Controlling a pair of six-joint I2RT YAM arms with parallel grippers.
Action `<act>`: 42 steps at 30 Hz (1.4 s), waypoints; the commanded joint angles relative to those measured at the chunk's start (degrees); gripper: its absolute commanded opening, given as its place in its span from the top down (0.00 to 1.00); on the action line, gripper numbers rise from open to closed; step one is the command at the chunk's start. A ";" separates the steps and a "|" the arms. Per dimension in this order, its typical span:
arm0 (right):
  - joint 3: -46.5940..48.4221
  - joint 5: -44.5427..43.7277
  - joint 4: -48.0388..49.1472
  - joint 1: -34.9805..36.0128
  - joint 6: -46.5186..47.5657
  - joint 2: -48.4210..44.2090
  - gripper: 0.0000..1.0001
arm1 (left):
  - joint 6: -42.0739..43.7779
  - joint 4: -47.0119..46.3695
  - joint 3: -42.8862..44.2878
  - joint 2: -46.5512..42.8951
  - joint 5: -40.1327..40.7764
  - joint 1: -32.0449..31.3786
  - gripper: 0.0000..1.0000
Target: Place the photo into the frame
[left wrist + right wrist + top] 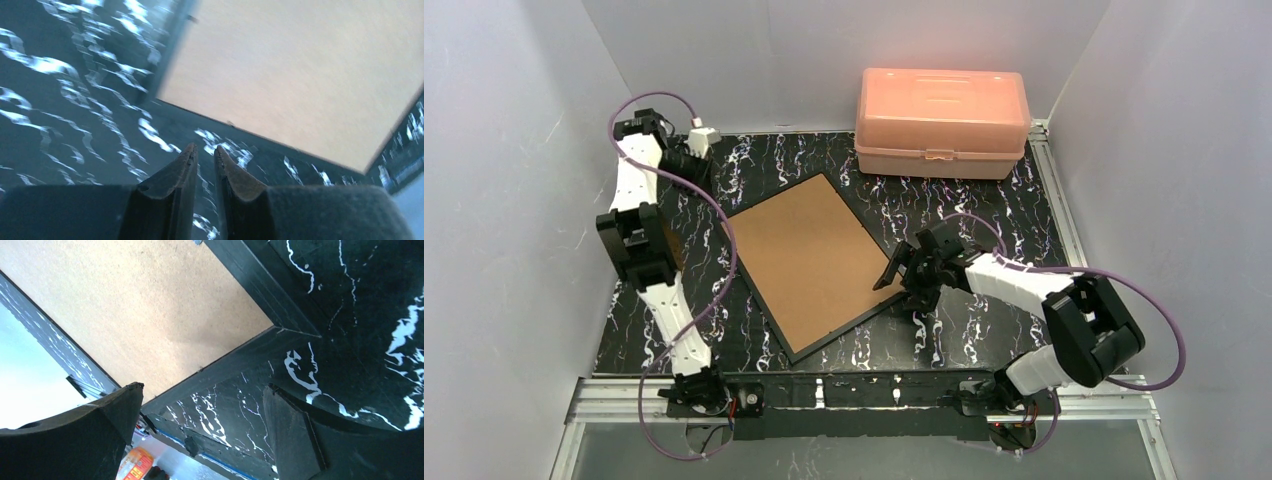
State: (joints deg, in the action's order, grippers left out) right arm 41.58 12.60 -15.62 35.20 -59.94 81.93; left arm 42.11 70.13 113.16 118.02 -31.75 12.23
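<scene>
frame (809, 255) lay back-up on the surface (764, 160); photo unseen | left pincer (204, 150) barely parted, empty — right pincer (200, 390) gaped beside its corner | judged stiff yet breakable — take by black rim

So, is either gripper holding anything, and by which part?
Nothing is held: the left gripper, barely parted, is empty; the right gripper is wide open by the black brown-backed picture frame.
</scene>
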 commanded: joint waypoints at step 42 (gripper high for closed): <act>4.96 2.28 6.47 -10.72 4.81 8.62 0.05 | -18.47 -12.66 4.07 14.09 -5.29 4.19 0.69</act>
State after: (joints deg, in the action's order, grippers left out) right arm 45.98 17.41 -7.53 24.75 -56.60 91.50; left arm 28.47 61.47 110.54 127.15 -37.71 16.73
